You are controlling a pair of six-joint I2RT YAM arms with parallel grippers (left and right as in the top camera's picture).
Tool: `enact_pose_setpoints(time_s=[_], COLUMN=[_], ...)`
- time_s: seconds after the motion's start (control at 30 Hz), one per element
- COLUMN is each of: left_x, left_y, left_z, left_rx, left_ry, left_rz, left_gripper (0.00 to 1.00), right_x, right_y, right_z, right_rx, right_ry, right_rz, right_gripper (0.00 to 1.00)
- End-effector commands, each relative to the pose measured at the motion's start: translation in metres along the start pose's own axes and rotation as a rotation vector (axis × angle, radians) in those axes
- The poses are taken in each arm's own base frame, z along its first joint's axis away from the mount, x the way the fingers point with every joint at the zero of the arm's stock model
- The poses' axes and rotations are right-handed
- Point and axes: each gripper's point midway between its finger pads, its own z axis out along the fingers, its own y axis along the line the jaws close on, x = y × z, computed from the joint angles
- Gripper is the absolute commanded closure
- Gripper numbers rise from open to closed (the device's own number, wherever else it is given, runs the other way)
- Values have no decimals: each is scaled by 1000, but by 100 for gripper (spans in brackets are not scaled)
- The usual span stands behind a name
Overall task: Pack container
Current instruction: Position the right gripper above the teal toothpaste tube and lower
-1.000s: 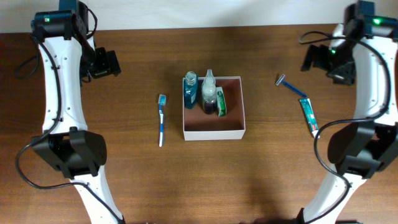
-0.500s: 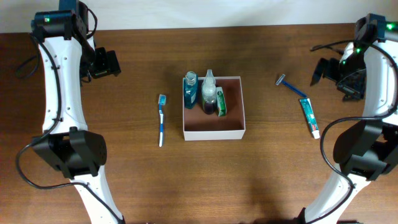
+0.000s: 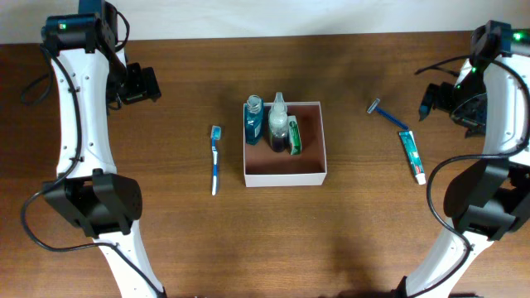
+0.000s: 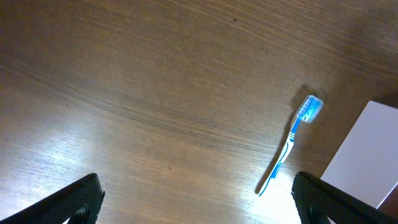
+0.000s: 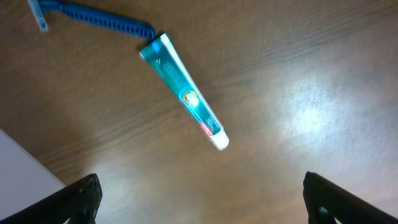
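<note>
As I watch from overhead, the container [image 3: 286,171] sits mid-frame on the worktop [image 3: 182,248], with a blue bottle [image 3: 254,118], a white-capped bottle [image 3: 278,124] and a green packet [image 3: 294,135] standing in its upper half. My left hand [image 4: 198,200], upper left, and right hand [image 5: 202,199], upper right, hang spread wide, holding nothing. A toothbrush [image 3: 215,160] lies left of the container; a razor [image 3: 387,114] and a toothpaste tube [image 3: 411,156] lie end to end at right.

Wood table [image 3: 331,240] carries: toothbrush [image 3: 215,160] just left of container [image 3: 285,177]; razor [image 3: 387,114] touching toothpaste tube [image 3: 411,155] on the right.
</note>
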Motion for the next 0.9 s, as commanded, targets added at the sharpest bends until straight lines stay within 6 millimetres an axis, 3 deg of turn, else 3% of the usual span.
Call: enact_pose_setpoints(time_s=[0.0, 0.13, 0.33, 0.47, 0.7, 0.87], left_x=[2, 2, 2, 2, 2, 2], left_y=[1, 1, 1, 1, 0, 1], left_z=[-7, -7, -7, -7, -7, -7], left_rx=[9, 9, 9, 9, 9, 9], left_ry=[-10, -10, -10, -10, -10, -10], left_rz=[-6, -6, -6, -6, -5, -6], left_gripper=[1, 1, 1, 1, 1, 1], right_x=[4, 3, -5, -4, -2, -9], right_y=[-1, -1, 0, 1, 1, 2], right_z=[19, 43, 46, 52, 80, 87], right_rx=[19, 20, 20, 21, 19, 21], right_ry=[33, 40, 7, 13, 19, -11], right_rz=[-108, -150, -169, -295, -453, -452], right_gripper=[1, 1, 1, 1, 1, 1])
